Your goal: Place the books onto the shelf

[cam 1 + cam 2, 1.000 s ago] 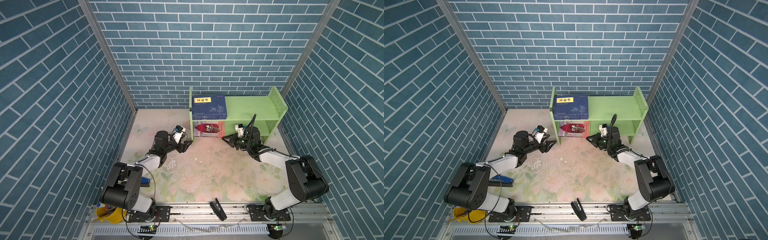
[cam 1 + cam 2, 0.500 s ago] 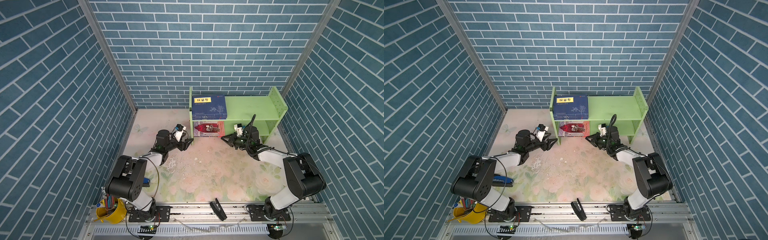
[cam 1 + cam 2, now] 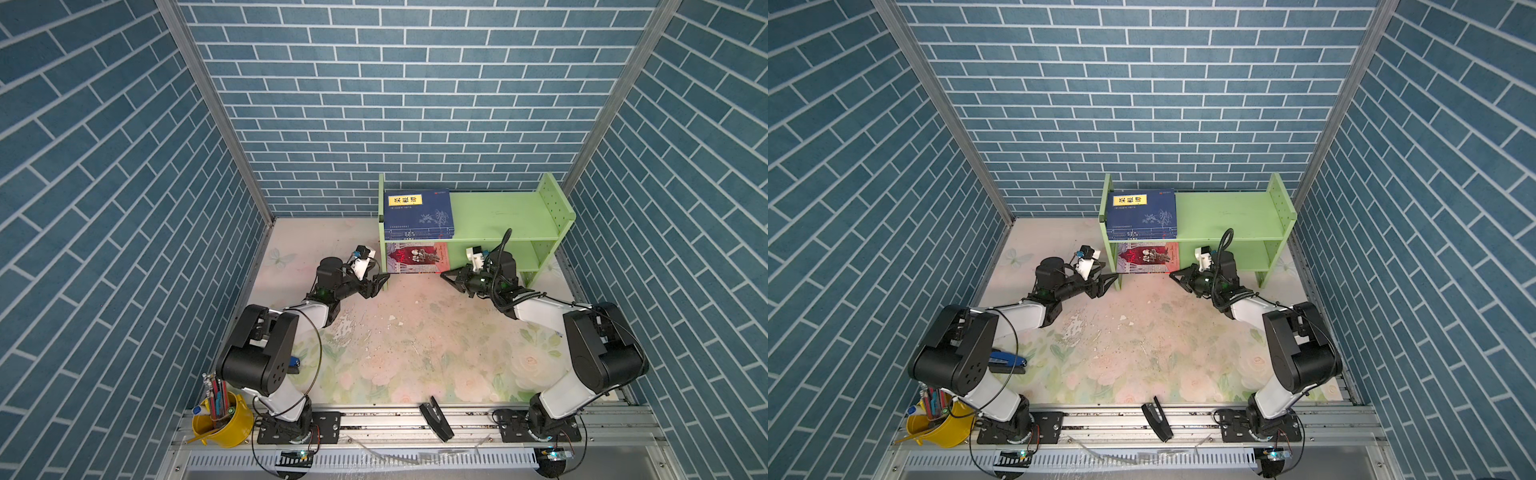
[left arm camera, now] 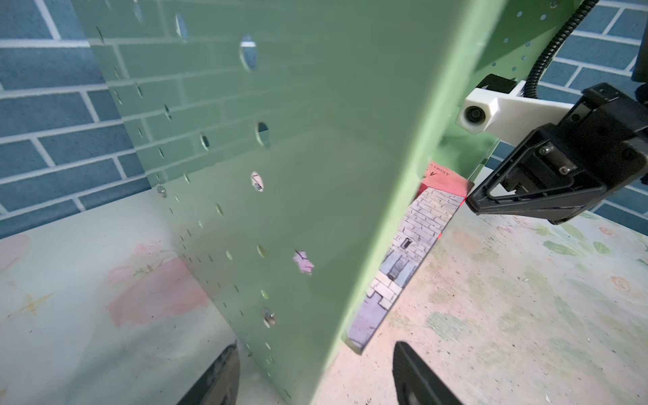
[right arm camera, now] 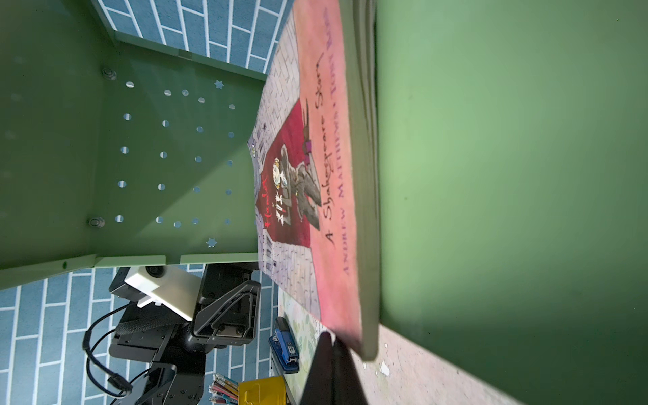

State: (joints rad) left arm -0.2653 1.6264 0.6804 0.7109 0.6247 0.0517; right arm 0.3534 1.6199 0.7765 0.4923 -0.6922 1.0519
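Left gripper point(image 3: 381, 283) nearer, perhaps astride shelf point(image 3: 498, 216)

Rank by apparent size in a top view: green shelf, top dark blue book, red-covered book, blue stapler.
shelf
dark blue book
red-covered book, partly under the upper tier
blue stapler, partly hidden

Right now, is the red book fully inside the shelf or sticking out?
Sticking out. The red book lies flat in the shelf, lower tier; its front edge passes the end panel in the left wrist view.
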